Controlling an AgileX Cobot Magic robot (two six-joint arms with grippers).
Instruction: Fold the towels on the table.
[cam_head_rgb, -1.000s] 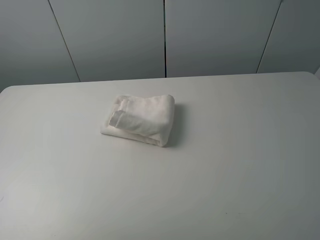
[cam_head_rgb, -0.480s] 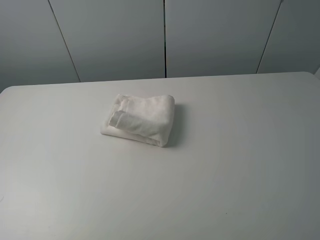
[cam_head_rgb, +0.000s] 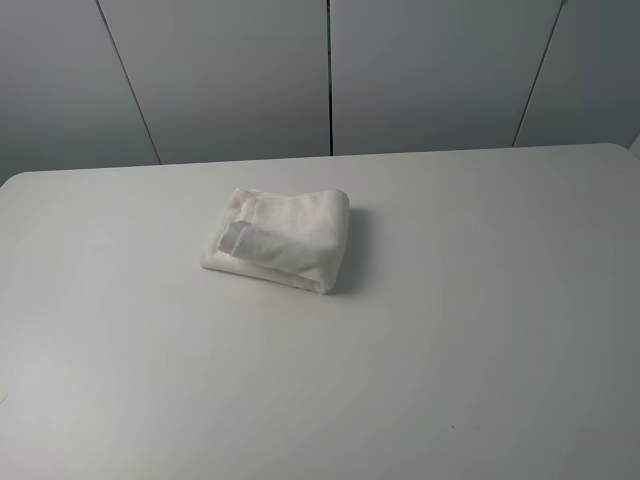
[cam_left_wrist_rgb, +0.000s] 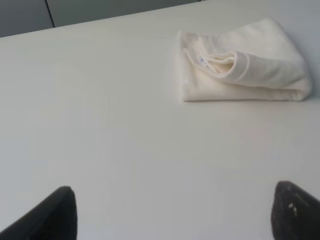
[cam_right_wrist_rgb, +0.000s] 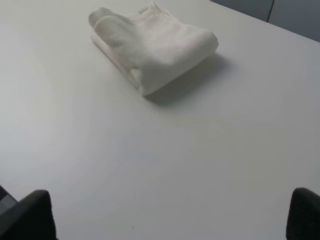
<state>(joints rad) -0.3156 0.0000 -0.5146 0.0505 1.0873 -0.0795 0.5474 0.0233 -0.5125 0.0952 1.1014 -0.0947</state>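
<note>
towel (cam_head_rgb: 281, 238) folded, unmoved on table (cam_head_rgb: 480, 330) | both jaws released, spread wide

**Hands Cropped at Frame Edge, Towel Label Unreadable**

Only the dark fingertips (cam_left_wrist_rgb: 55, 215) of the left hand (cam_left_wrist_rgb: 172, 215) and those (cam_right_wrist_rgb: 30, 215) of the right hand (cam_right_wrist_rgb: 167, 215) show, cut off by the wrist pictures' lower edges. The grey print on the towel (cam_left_wrist_rgb: 240, 62) label (cam_left_wrist_rgb: 202, 61) is too small to read. The table (cam_head_rgb: 450, 350) runs past the high view's borders.
</note>
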